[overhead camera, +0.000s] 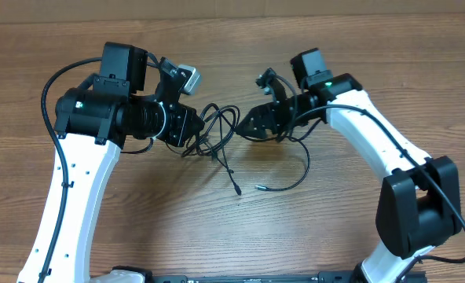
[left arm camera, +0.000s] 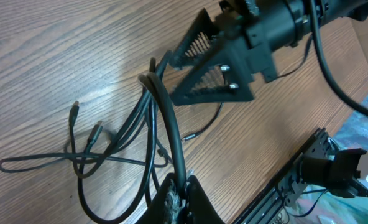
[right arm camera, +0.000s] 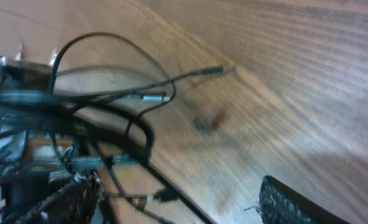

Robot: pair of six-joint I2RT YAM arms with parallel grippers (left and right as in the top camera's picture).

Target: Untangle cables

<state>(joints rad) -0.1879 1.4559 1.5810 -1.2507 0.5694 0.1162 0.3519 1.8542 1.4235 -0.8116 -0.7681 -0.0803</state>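
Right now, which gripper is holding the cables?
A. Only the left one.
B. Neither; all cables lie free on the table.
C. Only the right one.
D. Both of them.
A: the cables rise from the table into the shut left gripper, while the right gripper is open close to them, with nothing clamped.

The place looked like a robotics lab or test bench. A plain wood-grain table (overhead camera: 389, 47) carried two white-and-black robot arms, the left arm (overhead camera: 67, 196) and the right arm (overhead camera: 374, 137), both rising from its near edge, where a black metal frame (left arm camera: 299, 165) ran. Thin black cables (overhead camera: 217, 130) hung from the left gripper between the arms.
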